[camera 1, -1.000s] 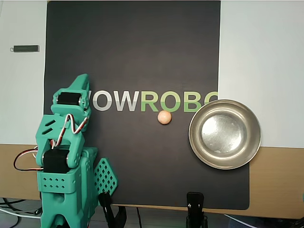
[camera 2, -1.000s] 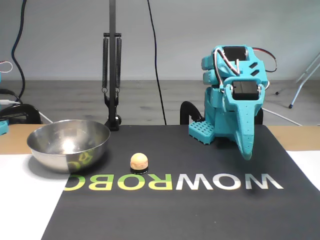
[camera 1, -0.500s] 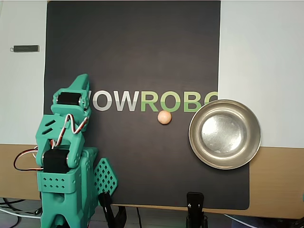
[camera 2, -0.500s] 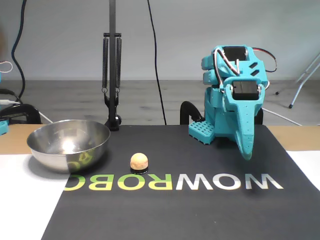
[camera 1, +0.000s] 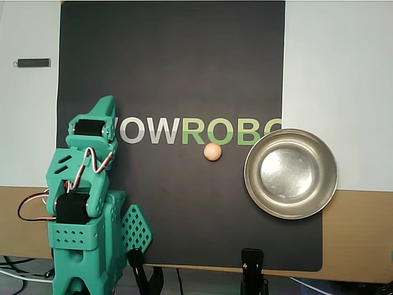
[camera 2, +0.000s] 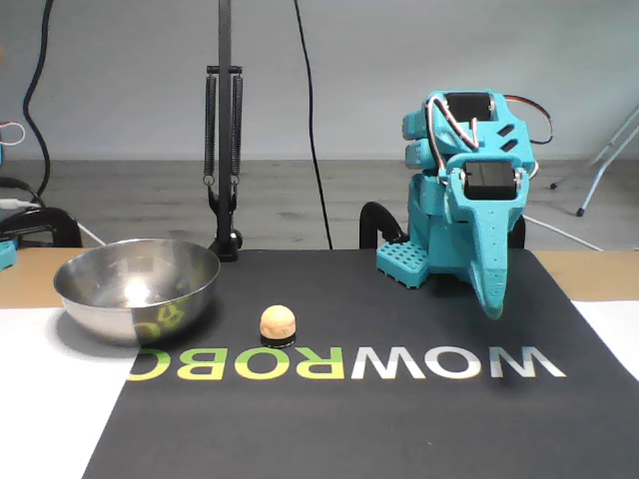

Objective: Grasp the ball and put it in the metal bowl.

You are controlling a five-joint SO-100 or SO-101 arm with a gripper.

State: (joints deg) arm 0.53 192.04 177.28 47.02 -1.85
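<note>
The small peach ball [camera 1: 212, 152] [camera 2: 278, 321] rests on the black mat, on the lettering, a short way from the metal bowl [camera 1: 290, 173] [camera 2: 137, 286]. The bowl is empty and sits at the mat's right edge in the overhead view, at the left in the fixed view. My teal arm is folded over its base, far from the ball. Its gripper [camera 1: 105, 104] [camera 2: 491, 304] is shut with nothing in it, tip pointing down just above the mat near the letter W.
The black mat [camera 1: 172, 74] lies on a white and wood table. A lamp clamp and pole [camera 2: 223, 150] stand behind the bowl in the fixed view. A small dark bar [camera 1: 33, 62] lies on the white surface left of the mat.
</note>
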